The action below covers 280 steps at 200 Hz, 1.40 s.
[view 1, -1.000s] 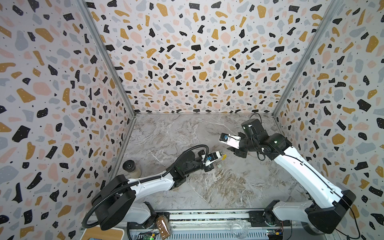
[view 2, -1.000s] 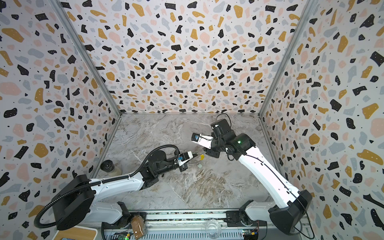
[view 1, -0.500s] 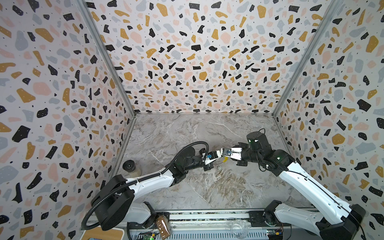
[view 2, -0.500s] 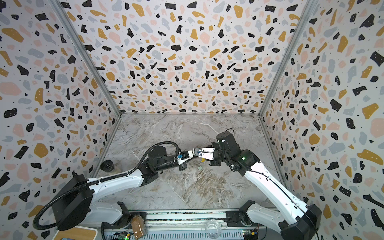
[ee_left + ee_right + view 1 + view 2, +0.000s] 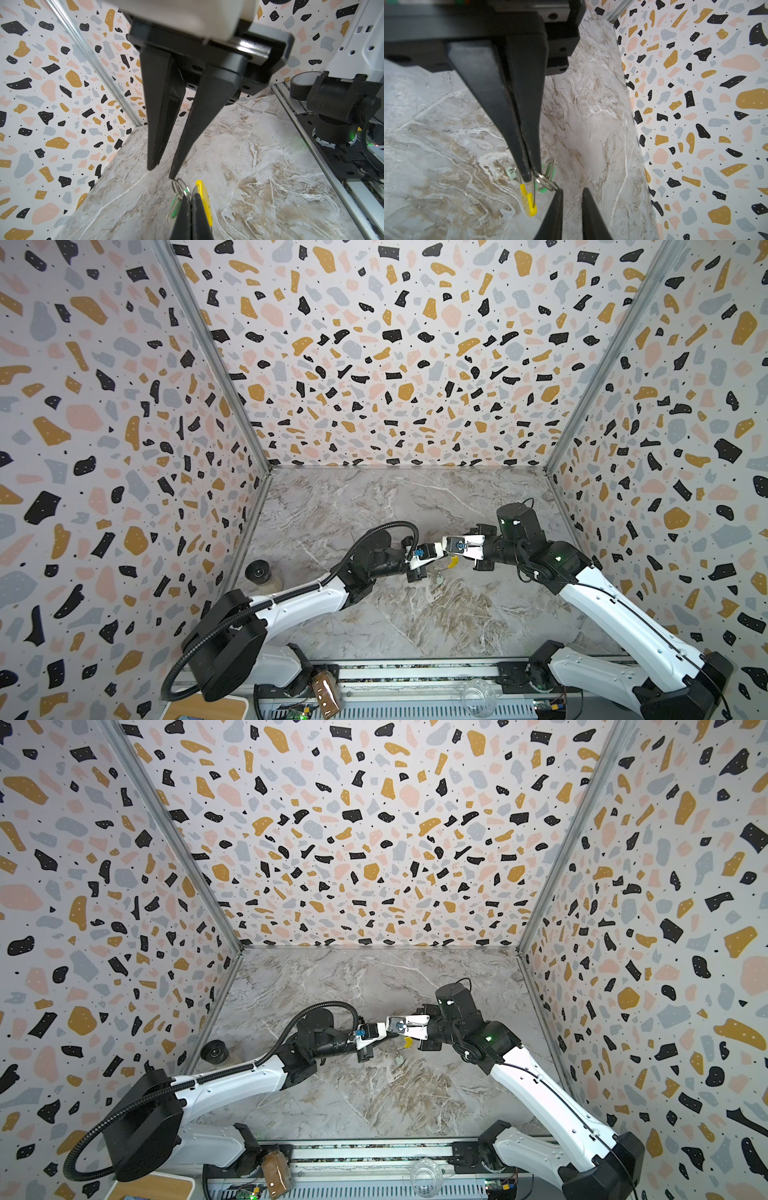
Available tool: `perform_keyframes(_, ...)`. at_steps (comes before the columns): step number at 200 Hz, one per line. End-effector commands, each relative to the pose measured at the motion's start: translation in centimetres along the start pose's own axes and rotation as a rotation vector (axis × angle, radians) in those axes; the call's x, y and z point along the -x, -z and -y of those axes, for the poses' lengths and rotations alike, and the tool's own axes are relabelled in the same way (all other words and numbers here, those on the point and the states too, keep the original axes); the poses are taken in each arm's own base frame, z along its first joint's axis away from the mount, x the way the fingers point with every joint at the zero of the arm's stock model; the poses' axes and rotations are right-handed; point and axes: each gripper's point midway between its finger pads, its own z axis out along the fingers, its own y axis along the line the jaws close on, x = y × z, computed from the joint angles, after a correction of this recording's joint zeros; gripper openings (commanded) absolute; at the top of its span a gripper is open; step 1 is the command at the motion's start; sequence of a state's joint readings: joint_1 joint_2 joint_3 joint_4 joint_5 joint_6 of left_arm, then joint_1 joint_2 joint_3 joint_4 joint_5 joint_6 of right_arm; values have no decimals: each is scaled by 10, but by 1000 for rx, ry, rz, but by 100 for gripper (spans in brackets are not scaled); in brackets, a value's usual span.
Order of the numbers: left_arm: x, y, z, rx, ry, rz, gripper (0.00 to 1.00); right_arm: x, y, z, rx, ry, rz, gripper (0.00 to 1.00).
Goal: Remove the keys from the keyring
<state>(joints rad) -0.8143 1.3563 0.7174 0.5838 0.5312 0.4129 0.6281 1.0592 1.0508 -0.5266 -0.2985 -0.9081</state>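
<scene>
Standing over the marble-patterned floor (image 5: 374, 497), I see both arms meet tip to tip near its middle, the left reaching in from seven o'clock and the right from four. The left gripper (image 5: 190, 200) has its black jaws pressed together on the large thin grey metal keyring (image 5: 454, 560), just beside its yellow sleeve (image 5: 528, 200). The right gripper (image 5: 572, 193) shows a narrow gap with nothing in it, one fingertip (image 5: 558, 194) touching a small silvery split ring (image 5: 543, 180). The tiny silvery green-tagged key (image 5: 550, 172) and the pale mint-tagged key (image 5: 510, 172) hang by the left jaws. A pale jar-like container with a black top stands at nine o'clock.
</scene>
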Motion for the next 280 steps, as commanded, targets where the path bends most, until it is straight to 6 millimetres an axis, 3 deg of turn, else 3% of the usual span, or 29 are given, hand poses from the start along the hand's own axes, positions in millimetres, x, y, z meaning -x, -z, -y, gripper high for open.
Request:
perform_keyframes(1,24,0,-10,9,-50,52,0,14,5,-4,52,19,44,19)
perform_keyframes(93,23,-4,-11,0,-62,41,0,7,5,-9,87,39,2,24)
perform_keyframes(280,15,-10,-5,-45,-60,15,0,28,10,1,42,115,82,21)
